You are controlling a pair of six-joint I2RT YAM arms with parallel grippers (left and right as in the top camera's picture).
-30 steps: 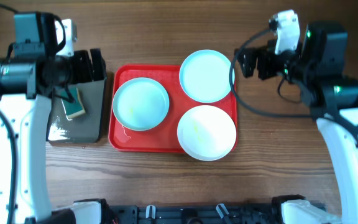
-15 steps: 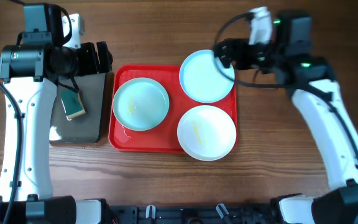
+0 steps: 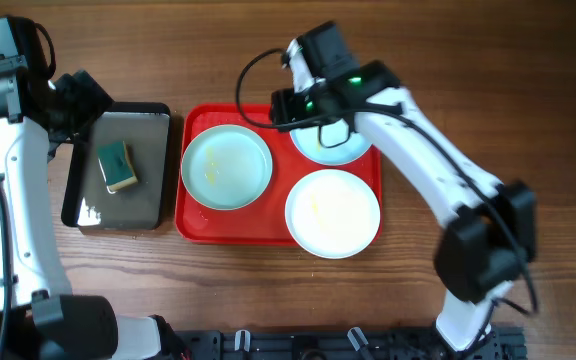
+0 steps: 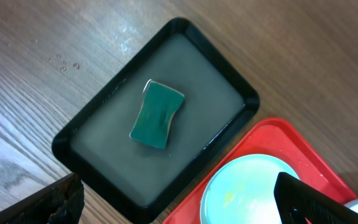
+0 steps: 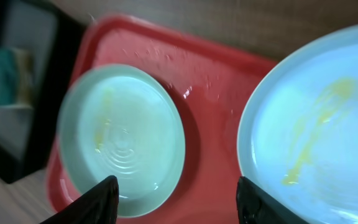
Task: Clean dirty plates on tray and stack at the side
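Three pale plates lie on the red tray (image 3: 196, 229): a mint one (image 3: 226, 167) at left, an aqua one (image 3: 340, 146) at back right partly under my right arm, a white one (image 3: 333, 212) at front right. All carry yellow smears. My right gripper (image 3: 280, 107) hovers open and empty over the tray's back edge between the mint plate (image 5: 123, 140) and the aqua plate (image 5: 316, 124). My left gripper (image 3: 73, 100) is open and empty above the back left corner of the grey pan; its view shows the mint plate (image 4: 244, 190) and the tray (image 4: 278, 140).
A dark grey pan (image 3: 153, 215) sits left of the tray with a green sponge (image 3: 117, 166) in it; the left wrist view shows the pan (image 4: 73, 140) and the sponge (image 4: 157, 114). Bare wooden table lies around.
My right arm has swung far left, from beside the tray to over its back edge. My left arm has moved left to the pan's back left corner.
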